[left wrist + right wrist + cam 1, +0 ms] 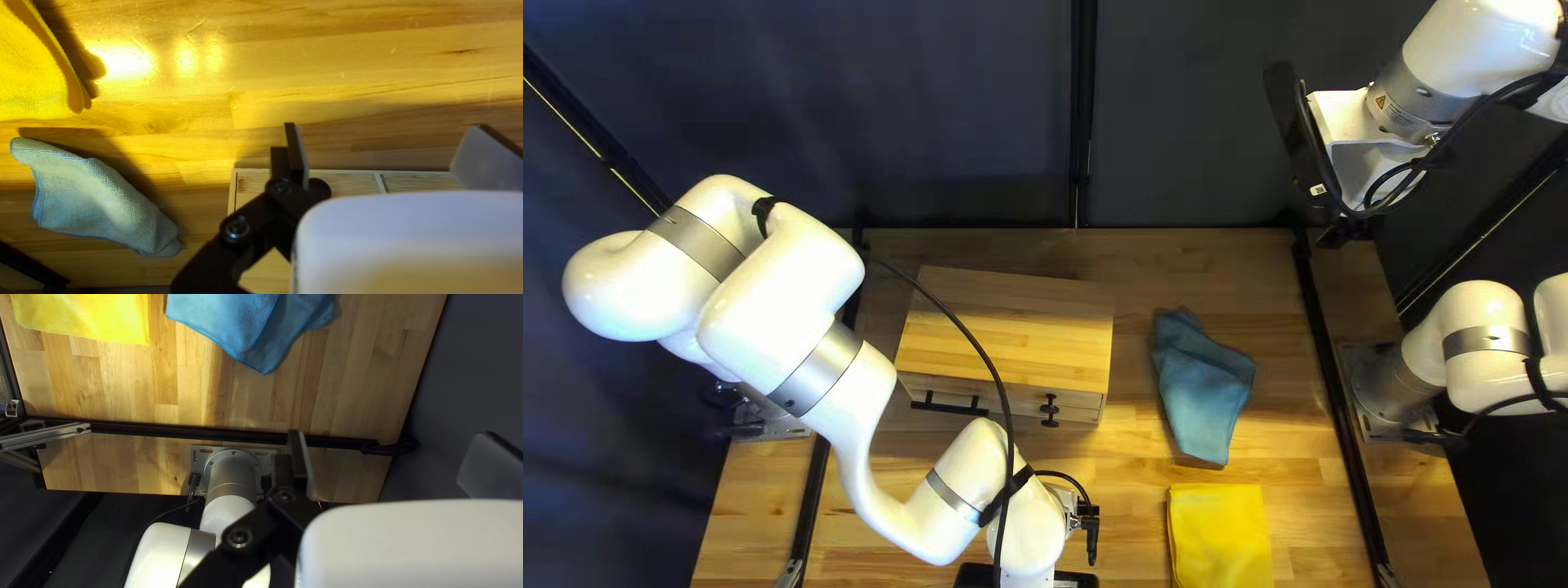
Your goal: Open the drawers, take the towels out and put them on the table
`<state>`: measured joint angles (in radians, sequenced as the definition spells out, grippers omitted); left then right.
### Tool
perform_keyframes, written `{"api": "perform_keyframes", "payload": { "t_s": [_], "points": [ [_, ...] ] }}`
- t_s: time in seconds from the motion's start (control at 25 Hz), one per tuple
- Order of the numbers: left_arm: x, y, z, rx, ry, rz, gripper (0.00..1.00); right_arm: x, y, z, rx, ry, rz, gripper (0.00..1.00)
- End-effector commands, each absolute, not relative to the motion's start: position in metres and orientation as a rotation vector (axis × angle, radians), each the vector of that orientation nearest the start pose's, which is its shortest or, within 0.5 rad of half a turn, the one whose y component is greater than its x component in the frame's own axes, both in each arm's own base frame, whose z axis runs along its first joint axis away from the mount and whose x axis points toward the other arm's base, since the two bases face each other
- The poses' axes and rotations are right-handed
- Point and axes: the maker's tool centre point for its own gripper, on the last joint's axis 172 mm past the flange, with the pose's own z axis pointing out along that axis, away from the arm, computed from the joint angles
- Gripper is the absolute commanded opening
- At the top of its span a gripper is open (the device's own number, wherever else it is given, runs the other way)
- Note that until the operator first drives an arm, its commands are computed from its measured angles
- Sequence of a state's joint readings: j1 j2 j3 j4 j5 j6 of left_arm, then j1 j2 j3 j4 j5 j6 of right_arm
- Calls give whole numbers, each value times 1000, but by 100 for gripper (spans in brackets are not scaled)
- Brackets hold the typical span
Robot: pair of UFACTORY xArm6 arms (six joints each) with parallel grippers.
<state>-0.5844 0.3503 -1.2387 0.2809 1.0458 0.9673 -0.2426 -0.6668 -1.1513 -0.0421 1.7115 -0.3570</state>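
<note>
A wooden drawer box [1013, 343] stands mid-table, both its drawers pushed in, with a black bar handle [947, 404] and a black knob [1049, 408] on the front. To its right a crumpled blue towel [1201, 384] lies on the table, and a folded yellow towel [1221, 535] lies nearer the front edge. My left gripper [384, 155] is open and empty, hovering well in front of the box. My right gripper [392, 463] is open and empty, held high over the table's right side, well away from the blue towel [253, 322].
The left arm [792, 327] bends across the table's left side, partly hiding the box's left end. A black rail [1327, 359] runs along the table's right side. Bare wood [1111, 465] lies in front of the box.
</note>
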Motion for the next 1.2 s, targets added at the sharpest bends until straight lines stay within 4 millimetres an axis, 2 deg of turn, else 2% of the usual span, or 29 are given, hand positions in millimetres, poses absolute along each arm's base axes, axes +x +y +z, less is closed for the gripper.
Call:
{"api": "perform_keyframes", "payload": {
  "t_s": [0.04,0.52,0.72,1.2],
  "points": [
    [450,-220,79,-1885,2223,313,100,272,-79,423,-3205,-170,-144,100],
    [465,-194,57,-1729,2286,389,100,272,-79,423,-3205,-170,-144,100],
    [468,-176,46,-1702,2281,397,100,272,-79,423,-3205,-170,-144,100],
    [471,-152,42,-1672,2239,426,100,272,-79,423,-3205,-170,-144,100]
  ]
}}
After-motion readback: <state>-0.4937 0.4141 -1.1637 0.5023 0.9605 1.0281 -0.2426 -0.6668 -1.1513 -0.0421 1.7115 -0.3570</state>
